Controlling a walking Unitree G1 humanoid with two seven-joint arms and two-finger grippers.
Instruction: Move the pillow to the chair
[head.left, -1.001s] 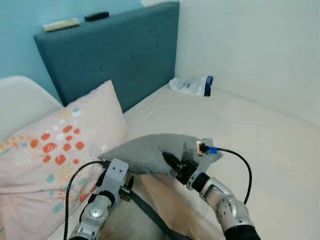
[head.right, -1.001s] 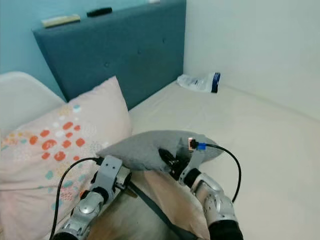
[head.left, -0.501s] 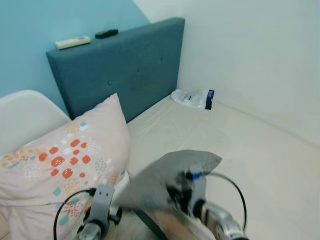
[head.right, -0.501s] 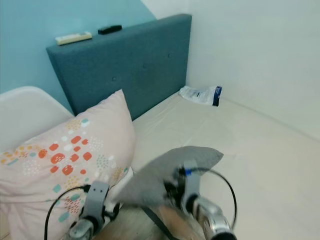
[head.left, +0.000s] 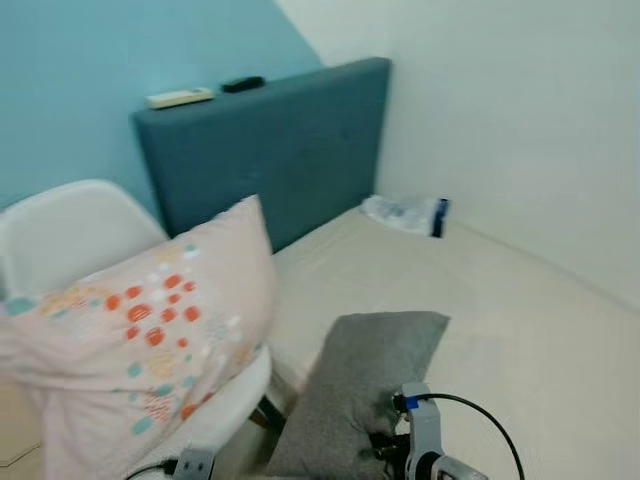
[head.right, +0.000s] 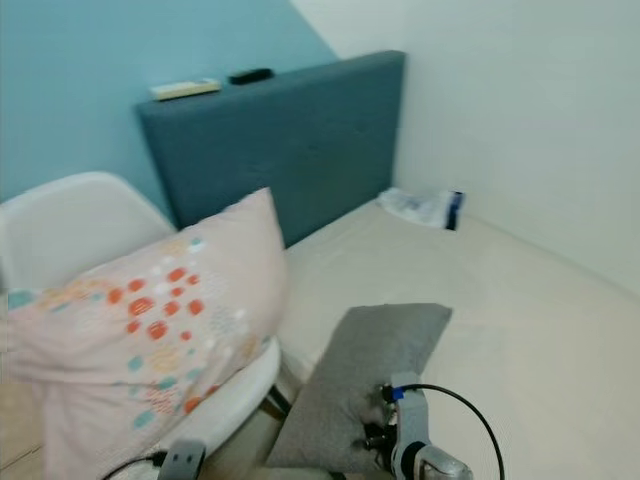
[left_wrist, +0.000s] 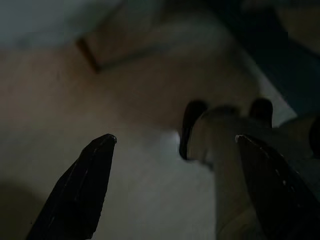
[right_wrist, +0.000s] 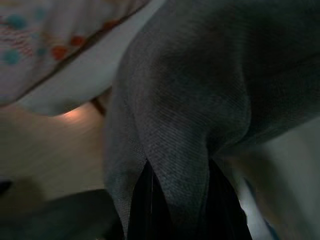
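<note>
Between right gripper (right_wrist: 175, 210) fingers: grey pillow (head.left: 365, 385) fold pinched, hanging beside bed (head.left: 500, 300). Left gripper (left_wrist: 172, 185) spread wide, idle. Chair (head.left: 70, 225) left of gripper, patterned cushion (head.left: 150, 320) occupying; keep pinch firm, lift clear.

A patterned pillow (head.left: 150, 335) already fills the white chair (head.left: 70, 225), leaning across its seat and back and leaving little bare room there beyond the front rim. Behind it the blue headboard (head.left: 270, 150), with two remotes (head.left: 180, 98) along its top, closes off the far side. The mattress (head.left: 500, 300) lies open from the headboard to the white wall, broken by a plastic packet (head.left: 408, 213) in the far corner and by the grey pillow (head.left: 365, 385) hanging over the near edge, just beside the chair. The right gripper (right_wrist: 180, 210) is pinched on a fold of that grey pillow. Between chair and bed runs a narrow gap down to the floor (left_wrist: 125, 165).
</note>
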